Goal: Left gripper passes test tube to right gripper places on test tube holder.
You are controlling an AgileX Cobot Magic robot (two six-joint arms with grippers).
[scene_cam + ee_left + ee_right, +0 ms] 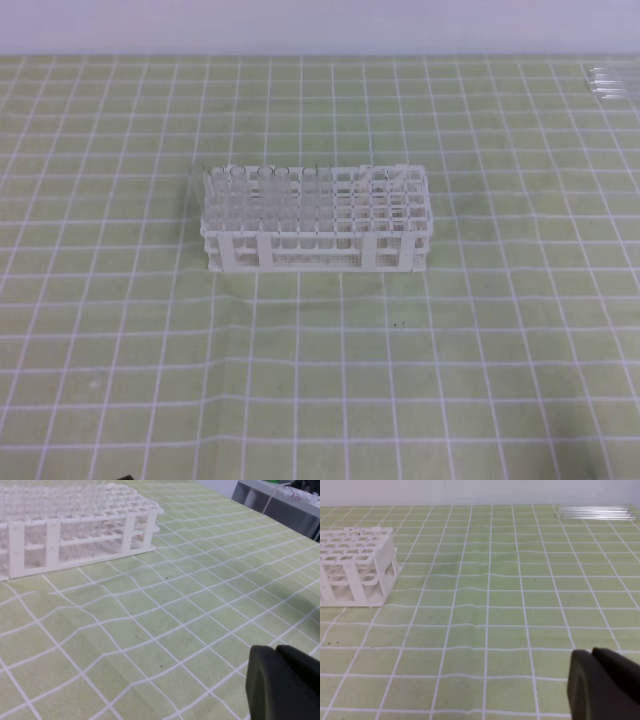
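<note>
White plastic lattice marks the test tube holder (316,219), standing in the middle of the exterior high view on a green cloth (120,360) ruled with white lines. Its left-hand holes already carry upright clear tubes, while the right-hand holes look unfilled. A small dark tip of the left gripper appears at the bottom edge of this view.

Further right, at the upper right corner of that view, a small cluster of loose test tubes (606,82) lies flat on the cloth, well apart from the holder. The right wrist view shows them better: the test tubes (596,513) lie in the upper right of the frame, their long axes running across the picture, left to right, side by side and touching or nearly so. How many there are cannot be told.

The left wrist view shows the holder (75,527) at its upper left and only a dark finger of the left gripper (282,682) at the lower right; no loose tube is in it. The right wrist view likewise shows just one black finger of the right gripper (605,685) at its lower right corner. Neither finger holds anything, and how far either claw gapes cannot be told.

Judging by this, the tubes lie far to the right, nearer the right arm, so the left arm faces a long reach across the holder to make the first pick.
</note>
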